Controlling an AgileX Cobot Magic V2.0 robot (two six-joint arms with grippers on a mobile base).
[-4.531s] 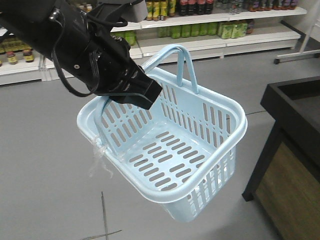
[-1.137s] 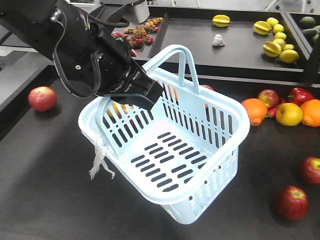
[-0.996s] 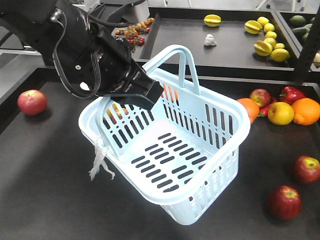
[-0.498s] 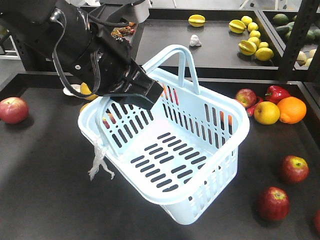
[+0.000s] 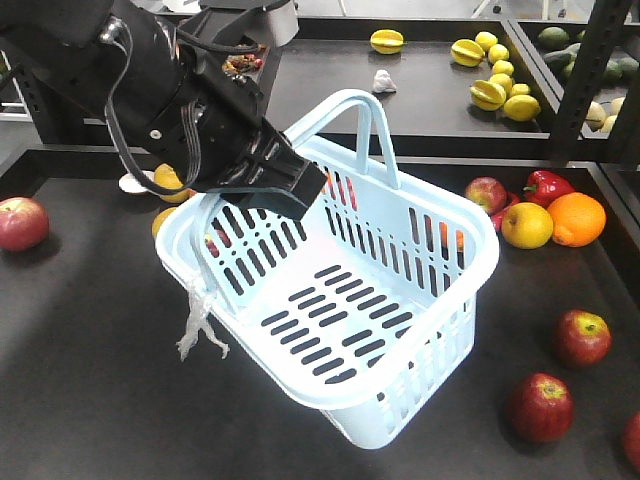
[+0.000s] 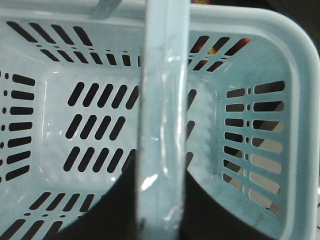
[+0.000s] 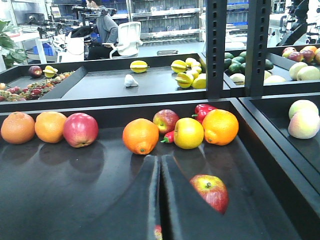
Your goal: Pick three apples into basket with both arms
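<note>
In the front view, the basket (image 5: 380,300) hangs tilted in the middle of the frame above the black table (image 5: 90,400), and it is empty. The left arm's fingers (image 5: 285,185), coming from the upper left, are clenched on the near hoop handle (image 5: 200,250); the other handle (image 5: 365,125) stands up. Four apples lie on the table: one at the left edge (image 5: 20,222), one at the right beside a red pepper (image 5: 546,186), and two at the lower right (image 5: 582,337) (image 5: 540,407). A red sliver at the lower right edge is too cropped to name.

In the left wrist view, the handle bar (image 6: 162,115) runs straight down the centre, over the bare slotted floor of the basket (image 6: 75,120). The fingers themselves do not show clearly.

In the right wrist view, the right arm's fingers (image 7: 132,200) reach up from the bottom centre, pressed almost together with nothing between them. On the table (image 7: 65,190) are three apples (image 7: 209,192) (image 7: 80,129) (image 7: 165,120), the first just right of the fingers. There are also four oranges (image 7: 140,135) and one yellow fruit (image 7: 188,133).
</note>
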